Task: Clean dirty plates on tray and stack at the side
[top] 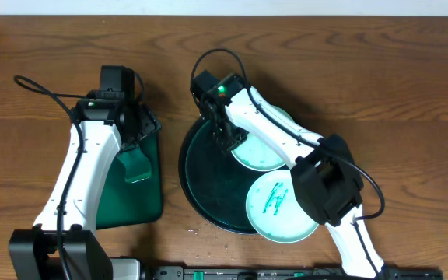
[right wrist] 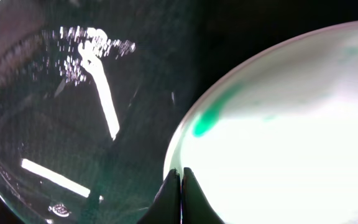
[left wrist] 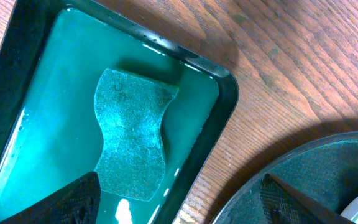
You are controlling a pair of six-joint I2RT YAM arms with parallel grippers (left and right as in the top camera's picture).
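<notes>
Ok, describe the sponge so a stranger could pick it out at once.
To the left of the large round dark tray sits a smaller rectangular green tray. The sponge lies flat inside it, the only thing there. It is a speckled green block with wavy, pinched-in sides.

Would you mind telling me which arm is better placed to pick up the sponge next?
Left. The left gripper is open over the sponge in the rectangular tray; the right gripper is shut at a plate rim.
</notes>
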